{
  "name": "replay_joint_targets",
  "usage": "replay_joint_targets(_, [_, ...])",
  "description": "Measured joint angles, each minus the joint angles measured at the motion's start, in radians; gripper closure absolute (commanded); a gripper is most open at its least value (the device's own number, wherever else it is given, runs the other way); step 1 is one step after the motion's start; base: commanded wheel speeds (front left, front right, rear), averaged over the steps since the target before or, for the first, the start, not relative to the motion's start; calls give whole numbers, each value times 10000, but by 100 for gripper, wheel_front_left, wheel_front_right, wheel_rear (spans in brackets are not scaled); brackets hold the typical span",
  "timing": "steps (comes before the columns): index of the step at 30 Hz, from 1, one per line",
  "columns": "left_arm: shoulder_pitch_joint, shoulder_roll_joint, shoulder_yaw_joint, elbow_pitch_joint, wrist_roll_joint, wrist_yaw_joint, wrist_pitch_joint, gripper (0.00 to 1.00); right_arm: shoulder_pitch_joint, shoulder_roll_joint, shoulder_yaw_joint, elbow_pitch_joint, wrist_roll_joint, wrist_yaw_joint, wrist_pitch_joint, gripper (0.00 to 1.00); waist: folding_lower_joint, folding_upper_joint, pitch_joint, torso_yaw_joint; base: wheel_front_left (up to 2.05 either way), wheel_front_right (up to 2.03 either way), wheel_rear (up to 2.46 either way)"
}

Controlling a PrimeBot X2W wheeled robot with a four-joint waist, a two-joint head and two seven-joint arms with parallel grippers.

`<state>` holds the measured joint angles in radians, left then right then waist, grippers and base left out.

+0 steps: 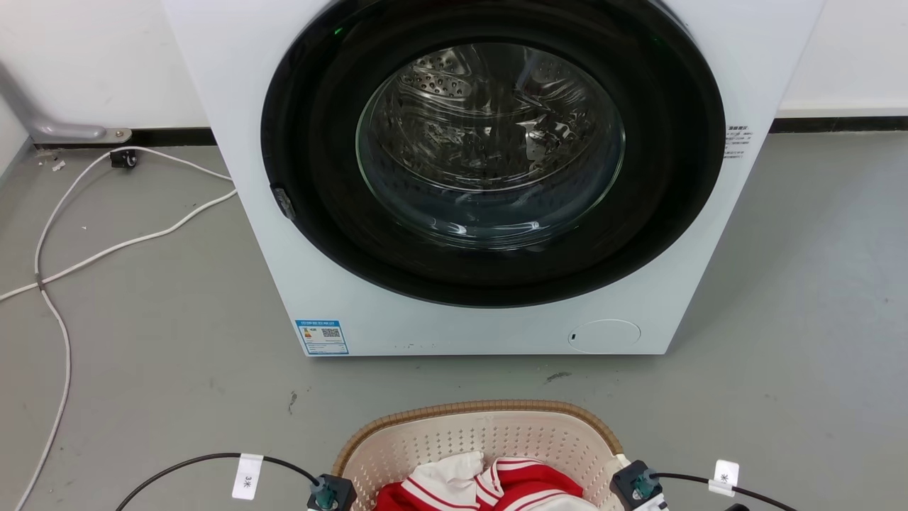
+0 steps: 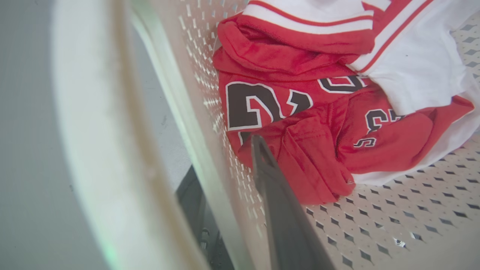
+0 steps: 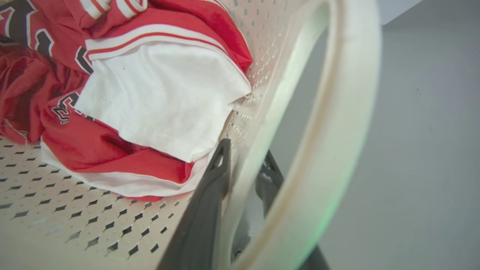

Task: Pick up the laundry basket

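The laundry basket (image 1: 482,407), cream perforated plastic with a brown woven-look rim, sits at the bottom centre of the head view, just in front of the washing machine. A red and white jersey (image 1: 496,486) lies inside it. My left gripper (image 2: 225,157) straddles the basket's left wall (image 2: 195,75), one finger (image 2: 262,161) inside and the other outside, shut on it below the white handle (image 2: 86,112). My right gripper (image 3: 245,150) clamps the right wall (image 3: 262,75) the same way, beside its handle (image 3: 337,112). Both wrist ends (image 1: 330,493) (image 1: 638,486) flank the basket.
A white front-loading washing machine (image 1: 489,326) with its round door (image 1: 489,149) shut stands directly ahead. White cables (image 1: 106,248) trail over the grey floor to the left. The wall runs behind.
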<state>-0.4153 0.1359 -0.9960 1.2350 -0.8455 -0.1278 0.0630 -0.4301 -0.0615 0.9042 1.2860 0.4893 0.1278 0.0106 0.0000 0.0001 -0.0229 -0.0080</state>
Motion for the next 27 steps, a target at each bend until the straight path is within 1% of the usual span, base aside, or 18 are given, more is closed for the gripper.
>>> replay_joint_targets(27, [-50, -13, -679, 159, -685, 0, -232, 100, -33, -54, 531, 21, 575, 0, -25, 100, 0, -1, -1, -15, 0, 0, 0])
